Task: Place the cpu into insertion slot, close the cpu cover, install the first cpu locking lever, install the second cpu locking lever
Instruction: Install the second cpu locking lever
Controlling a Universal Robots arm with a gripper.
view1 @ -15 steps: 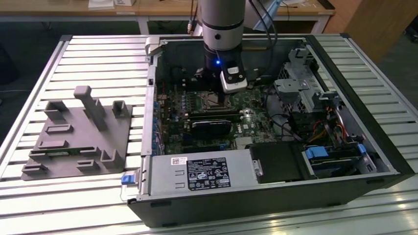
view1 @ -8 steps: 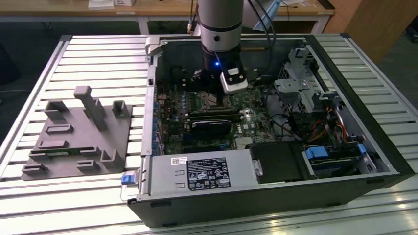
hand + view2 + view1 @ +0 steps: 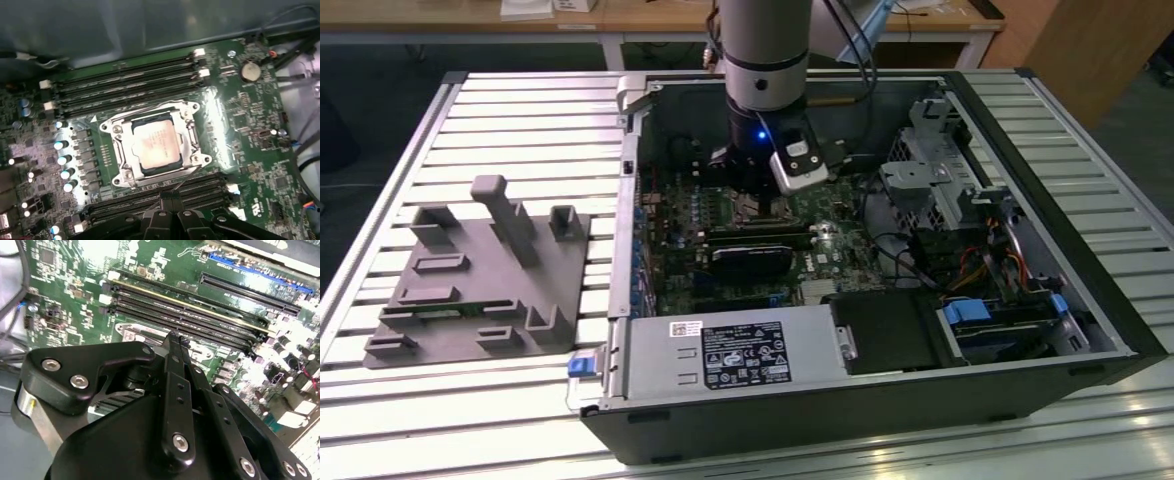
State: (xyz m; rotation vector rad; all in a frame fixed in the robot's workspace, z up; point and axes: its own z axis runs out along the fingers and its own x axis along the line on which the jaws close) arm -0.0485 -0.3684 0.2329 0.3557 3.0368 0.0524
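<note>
The cpu point(image 3: 156, 145) lies flat in the insertion slot point(image 3: 176, 121), its pale face showing through the square window of the cpu cover point(image 3: 121, 156), which appears to lie down over it, framing the chip on all sides. That arrangement suggests the chip is seated and the cover closed, so that what remains concerns the locking levers. A thin metal lever point(image 3: 176, 181) runs along the cover's edge nearest the gripper; whether it is latched cannot be told.

In the first wrist view the gripper point(image 3: 170, 197) hangs just beside the cover, over the memory slots point(image 3: 150, 202) that flank the socket on that side. Its two black fingers point(image 3: 178, 371) are pressed together with no gap and nothing between them, which fits a narrow tip meant to push or hook a lever rather than to carry anything. The tip appears apart from the cover itself.

In the exterior view the arm point(image 3: 767, 60) reaches straight down into the open computer case point(image 3: 1067, 290), over the green motherboard point(image 3: 847, 250), near the socket. A grey fixture point(image 3: 480, 275) sits on the slatted table point(image 3: 400, 140), well apart from the socket.
</note>
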